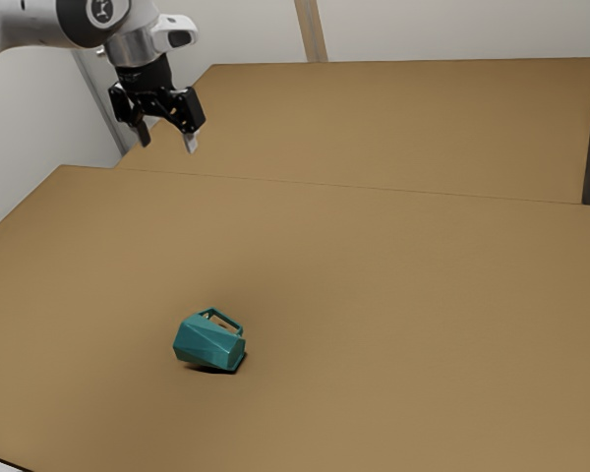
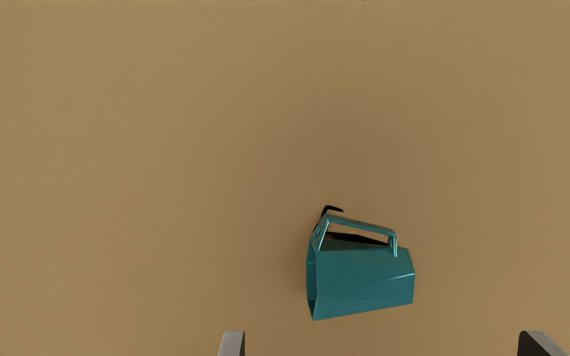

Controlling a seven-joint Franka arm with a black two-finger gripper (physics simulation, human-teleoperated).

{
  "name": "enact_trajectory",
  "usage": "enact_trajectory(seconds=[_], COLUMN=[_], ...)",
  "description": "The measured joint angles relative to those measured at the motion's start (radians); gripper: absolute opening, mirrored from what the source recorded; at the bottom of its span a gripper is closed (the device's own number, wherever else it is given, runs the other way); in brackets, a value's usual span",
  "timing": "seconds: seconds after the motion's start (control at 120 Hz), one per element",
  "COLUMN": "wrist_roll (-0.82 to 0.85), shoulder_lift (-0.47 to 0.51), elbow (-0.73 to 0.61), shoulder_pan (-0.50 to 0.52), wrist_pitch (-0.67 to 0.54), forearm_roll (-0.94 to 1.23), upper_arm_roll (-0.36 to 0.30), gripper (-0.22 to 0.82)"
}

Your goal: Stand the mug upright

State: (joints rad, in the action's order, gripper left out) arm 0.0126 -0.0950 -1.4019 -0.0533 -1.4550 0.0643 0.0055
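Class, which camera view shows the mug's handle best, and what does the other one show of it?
The wrist view: the handle appears large there, with both ends meeting the mug's body and the opening between clear. The exterior view shows it small, along the mug's upper side.

Soft, even light with a small dark shadow beneath the mug (image 1: 208,342)

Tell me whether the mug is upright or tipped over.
Tipped over: the mug lies on its side on the table, its open rim facing sideways rather than up.
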Motion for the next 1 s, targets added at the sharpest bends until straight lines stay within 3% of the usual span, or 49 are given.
enact_trajectory(seconds=[0.167, 0.317, 0.558, 0.658, 0.883, 1.0], wrist_roll=[-0.001, -0.04, -0.247, -0.349, -0.564, -0.661], shoulder_lift=[0.004, 0.058, 0.054, 0.038, 0.031, 0.033], elbow=[-0.048, -0.245, -0.551, -0.668, -0.862, -0.883], shoulder_pan=[-0.036, -0.053, 0.159, 0.183, 0.019, 0.071], wrist_pitch=[-0.02, -0.053, -0.137, -0.201, -0.324, -0.348], forearm_roll=[0.007, -0.163, -0.483, -0.583, -0.833, -0.899], upper_arm_roll=[0.014, 0.201, 0.384, 0.408, 0.436, 0.466], gripper=[0.6, 0.6, 0.6, 0.6, 0.6, 0.6])
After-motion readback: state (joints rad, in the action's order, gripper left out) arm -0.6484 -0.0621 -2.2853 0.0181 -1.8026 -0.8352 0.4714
